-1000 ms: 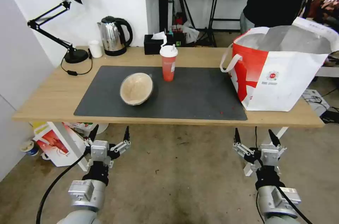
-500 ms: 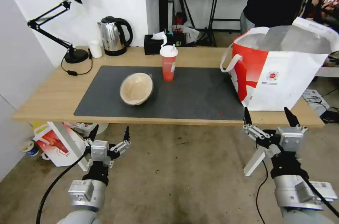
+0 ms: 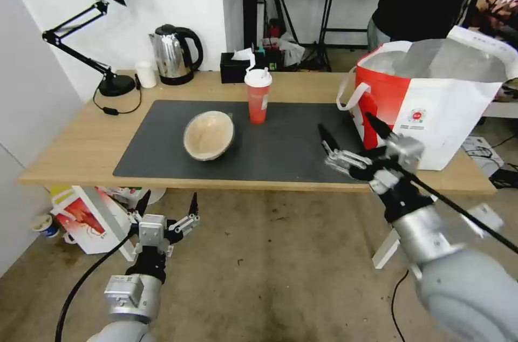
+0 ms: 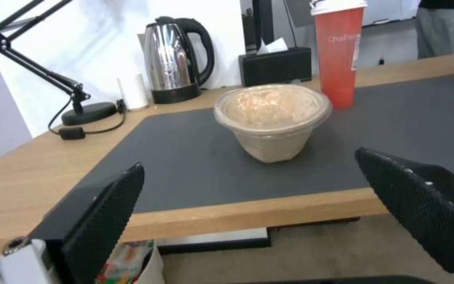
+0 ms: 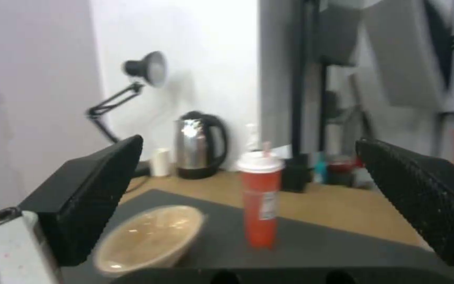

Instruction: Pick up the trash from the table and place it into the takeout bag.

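My right gripper hangs over the near right part of the dark mat, just left of the takeout bag, its jaws spread wide and holding nothing. My left gripper is parked low in front of the desk, below its near edge, jaws likewise spread and empty.

Two pieces of trash stand on the mat: the beige bowl, upright on its base with a clear film across its mouth, and the red cup with its white lid, upright just behind and to the right of it. Both are well apart from my right gripper.

The bag stands open at the desk's right end, silvery lining showing; I cannot see what lies inside. I judge the job part-done at most: these two remain.
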Tool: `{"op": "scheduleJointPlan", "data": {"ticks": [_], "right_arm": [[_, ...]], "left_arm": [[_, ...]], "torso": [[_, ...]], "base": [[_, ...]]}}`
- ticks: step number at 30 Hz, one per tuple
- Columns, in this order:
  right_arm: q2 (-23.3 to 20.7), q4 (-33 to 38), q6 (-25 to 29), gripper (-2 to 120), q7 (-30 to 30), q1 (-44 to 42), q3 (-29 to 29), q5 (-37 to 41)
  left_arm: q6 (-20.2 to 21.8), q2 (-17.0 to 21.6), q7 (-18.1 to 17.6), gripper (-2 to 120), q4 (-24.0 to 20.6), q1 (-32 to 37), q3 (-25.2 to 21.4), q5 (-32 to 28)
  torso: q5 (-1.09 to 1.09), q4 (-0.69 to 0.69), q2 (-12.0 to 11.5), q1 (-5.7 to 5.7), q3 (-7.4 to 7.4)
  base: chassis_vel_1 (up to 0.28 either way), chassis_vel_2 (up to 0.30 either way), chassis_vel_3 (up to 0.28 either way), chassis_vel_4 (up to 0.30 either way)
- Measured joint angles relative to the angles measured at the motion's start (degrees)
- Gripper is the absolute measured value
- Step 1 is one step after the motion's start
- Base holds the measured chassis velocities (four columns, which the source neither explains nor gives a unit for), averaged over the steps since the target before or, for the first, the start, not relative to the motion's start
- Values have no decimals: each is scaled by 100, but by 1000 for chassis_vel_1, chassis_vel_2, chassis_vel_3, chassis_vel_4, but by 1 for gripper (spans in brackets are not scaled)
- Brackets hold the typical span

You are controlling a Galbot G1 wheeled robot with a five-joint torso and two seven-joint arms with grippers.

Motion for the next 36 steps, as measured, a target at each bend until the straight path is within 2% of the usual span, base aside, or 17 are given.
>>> {"op": "scheduleJointPlan", "data": {"ticks": [3,4,6,7,8,10,12,16,21,25,28,36], "right_arm": [[-115,-222,-66,100,-448,1138,-749,866],[-115,-222,-66,100,-448,1138,-749,866],[-121,-373,-141,100,-645,1857,-1309,1262],[-121,-373,-141,100,-645,1857,-1309,1262],[-72,-455,-197,100,-676,2188,-1573,1410],[-39,-496,-219,100,-689,2310,-1665,1468],[150,-721,-341,100,-811,2734,-1988,1656],[275,-908,-443,100,-958,2923,-2144,1742],[630,-1446,-657,100,-1163,3507,-2553,1783],[840,-1790,-762,100,-1055,3939,-2821,1782],[1102,-2249,-1099,100,-892,4507,-3177,1818],[1354,-2738,-1444,100,-703,4995,-3529,1907]], "left_arm": [[0,0,0,100,0,0,0,0],[0,0,0,100,0,0,0,0],[0,0,0,100,0,0,0,0],[0,0,0,100,0,0,0,0],[0,0,0,100,0,0,0,0],[0,0,0,100,0,0,0,0],[0,0,0,100,0,0,0,0],[0,0,1,100,0,0,0,0],[0,0,0,100,0,0,0,0],[0,0,0,100,0,0,1,0],[0,0,0,100,0,0,0,0],[0,0,0,100,-1,0,0,0]], "torso": [[-1,0,0,0,-1],[-1,0,0,0,-1],[-2,0,0,0,0],[-2,0,0,0,0],[-2,1,0,0,0],[-1,1,0,0,0],[-1,0,0,0,0],[0,0,0,0,0],[-1,0,0,0,0],[-1,-1,0,0,0],[-1,1,0,0,0],[0,0,1,0,-1]], "base": [[0,0,0,0],[0,0,0,0],[0,0,0,0],[0,0,0,0],[0,0,0,0],[0,0,0,0],[0,0,0,0],[0,0,0,0],[0,0,0,0],[0,0,0,0],[0,0,0,0],[0,0,0,0]]}}
